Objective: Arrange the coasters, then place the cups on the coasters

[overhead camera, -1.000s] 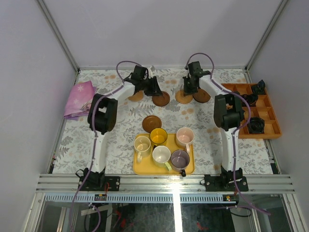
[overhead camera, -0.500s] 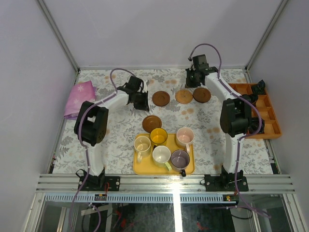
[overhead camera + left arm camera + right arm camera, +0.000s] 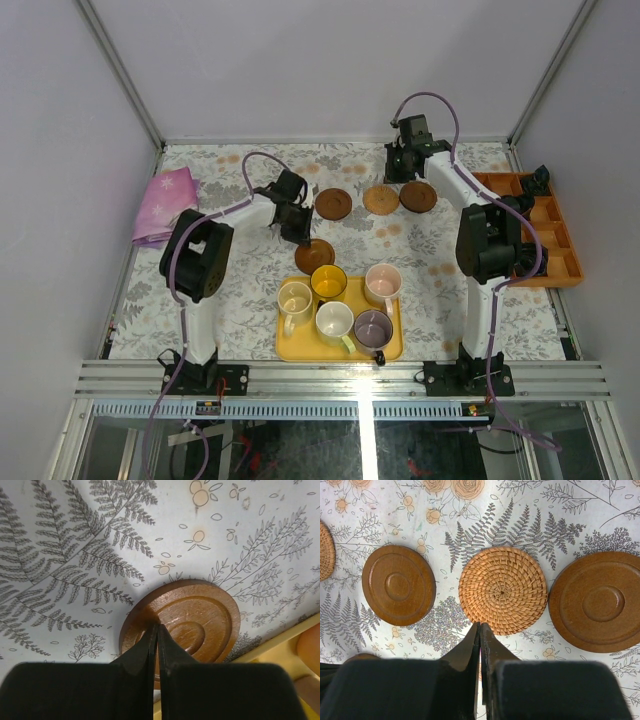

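Observation:
Three coasters lie in a row at the back: a dark brown coaster [image 3: 333, 203] [image 3: 398, 584], a woven tan coaster [image 3: 381, 199] [image 3: 503, 590] and another dark coaster [image 3: 418, 196] [image 3: 598, 601]. The edge of a second woven coaster [image 3: 323, 550] shows at far left. One more dark coaster [image 3: 314, 254] [image 3: 192, 622] lies beside the yellow tray [image 3: 290, 346]. My left gripper [image 3: 297, 232] [image 3: 157, 628] is shut and empty, its tips over that coaster's rim. My right gripper [image 3: 400, 172] [image 3: 480, 625] is shut and empty, raised by the woven coaster. Several cups stand on the tray: yellow [image 3: 328, 282], pink [image 3: 383, 283], pale green-white [image 3: 295, 299], cream [image 3: 334, 320], purple-grey [image 3: 373, 328].
A purple cloth [image 3: 165, 205] lies at the back left of the floral tablecloth. An orange compartment tray [image 3: 553, 268] with black objects sits along the right edge. The yellow tray's rim [image 3: 280, 640] runs just right of the left gripper's coaster.
My left gripper has swung from the back row toward the near dark coaster and has shut. My right gripper has lifted off the back coasters and then held still.

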You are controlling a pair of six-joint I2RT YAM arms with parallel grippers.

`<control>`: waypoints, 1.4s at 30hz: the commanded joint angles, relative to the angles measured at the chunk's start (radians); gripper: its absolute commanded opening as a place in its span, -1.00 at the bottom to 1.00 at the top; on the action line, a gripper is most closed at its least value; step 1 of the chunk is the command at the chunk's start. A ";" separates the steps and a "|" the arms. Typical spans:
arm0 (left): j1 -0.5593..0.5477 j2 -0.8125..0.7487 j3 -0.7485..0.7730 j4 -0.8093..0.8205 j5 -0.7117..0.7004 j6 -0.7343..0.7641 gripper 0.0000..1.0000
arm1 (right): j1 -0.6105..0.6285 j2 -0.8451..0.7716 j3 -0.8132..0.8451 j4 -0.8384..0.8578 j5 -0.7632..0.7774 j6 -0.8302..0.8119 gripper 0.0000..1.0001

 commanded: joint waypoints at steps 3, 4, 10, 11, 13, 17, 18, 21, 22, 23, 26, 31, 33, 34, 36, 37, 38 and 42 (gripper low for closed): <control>0.005 0.055 -0.009 -0.071 -0.085 -0.004 -1.00 | -0.004 -0.078 0.007 -0.001 0.013 0.011 -1.00; 0.006 0.060 -0.008 -0.076 -0.100 -0.012 -1.00 | -0.004 -0.078 0.010 -0.004 0.013 0.011 -1.00; 0.067 0.084 -0.009 -0.106 -0.182 -0.135 -1.00 | -0.004 -0.070 0.031 -0.035 0.012 0.003 -1.00; 0.087 0.085 -0.016 -0.110 -0.186 -0.159 -1.00 | -0.005 -0.071 0.032 -0.036 0.012 0.003 -1.00; 0.140 0.074 -0.033 -0.114 -0.196 -0.201 -1.00 | -0.005 -0.071 0.031 -0.038 0.011 0.003 -1.00; 0.209 0.050 -0.042 -0.119 -0.255 -0.254 -1.00 | -0.004 -0.065 0.032 -0.039 0.005 0.006 -1.00; 0.224 0.047 -0.041 -0.119 -0.270 -0.265 -1.00 | -0.004 -0.063 0.034 -0.038 0.002 0.007 -1.00; 0.260 0.047 -0.028 -0.128 -0.310 -0.302 -1.00 | -0.005 -0.053 0.042 -0.042 -0.008 0.013 -1.00; 0.267 0.050 -0.024 -0.131 -0.321 -0.312 -1.00 | -0.005 -0.052 0.043 -0.045 -0.010 0.013 -0.99; 0.274 0.052 -0.017 -0.134 -0.333 -0.322 -1.00 | -0.004 -0.051 0.044 -0.046 -0.011 0.013 -0.99; 0.290 0.059 -0.001 -0.139 -0.366 -0.349 -1.00 | -0.004 -0.053 0.046 -0.053 -0.010 0.009 -1.00; 0.326 0.066 0.033 -0.173 -0.458 -0.380 -1.00 | -0.004 -0.056 0.052 -0.067 -0.008 0.005 -1.00; 0.353 0.061 0.035 -0.174 -0.483 -0.396 -1.00 | -0.004 -0.055 0.052 -0.067 -0.014 0.003 -1.00; 0.367 0.061 0.041 -0.171 -0.491 -0.405 -1.00 | -0.005 -0.055 0.051 -0.067 -0.020 0.004 -1.00; 0.396 0.066 0.055 -0.162 -0.492 -0.424 -1.00 | -0.005 -0.052 0.049 -0.065 -0.034 0.005 -1.00; 0.407 0.069 0.062 -0.152 -0.483 -0.429 -1.00 | -0.004 -0.048 0.048 -0.062 -0.046 0.007 -0.99; 0.416 0.076 0.073 -0.142 -0.472 -0.432 -1.00 | -0.005 -0.047 0.046 -0.057 -0.060 0.008 -1.00; 0.423 0.108 0.134 -0.118 -0.419 -0.433 -1.00 | -0.001 -0.025 0.071 -0.030 -0.172 -0.005 -0.99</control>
